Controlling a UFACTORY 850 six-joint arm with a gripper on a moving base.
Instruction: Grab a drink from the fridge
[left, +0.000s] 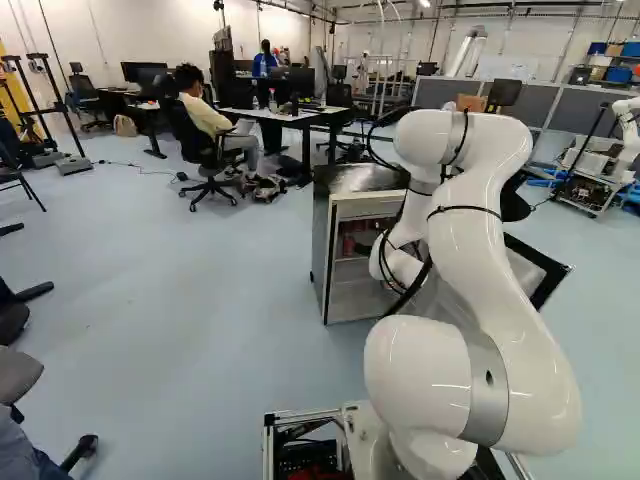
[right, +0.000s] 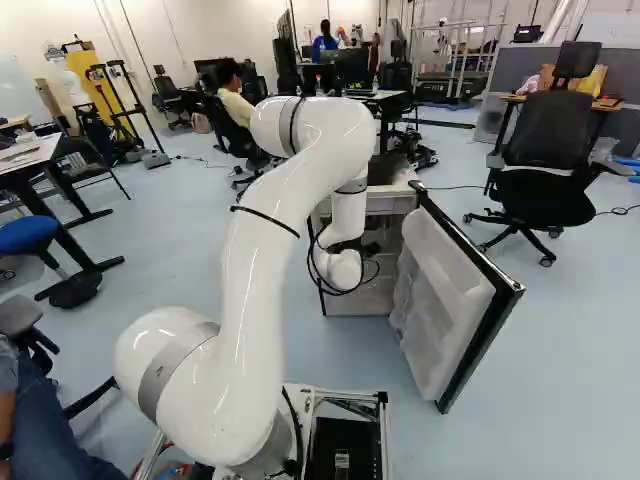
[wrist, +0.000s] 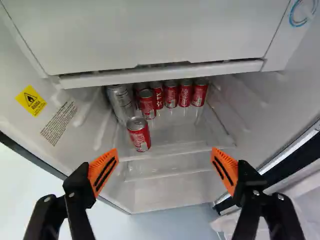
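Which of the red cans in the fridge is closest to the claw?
The lone red can at the front edge of the shelf. The other red cans all stand farther back, away from that edge.

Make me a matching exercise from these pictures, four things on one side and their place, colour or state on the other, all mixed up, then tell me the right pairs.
Things:
1. Gripper
2. Fridge door
3. Nearest red can
4. Warning label

Places, colours, states:
A. Standing near the front of the shelf
B. Yellow, on the inner side wall
C. Orange-padded fingers spread apart
D. Swung open, with a black edge

Right pairs: 1-C, 2-D, 3-A, 4-B
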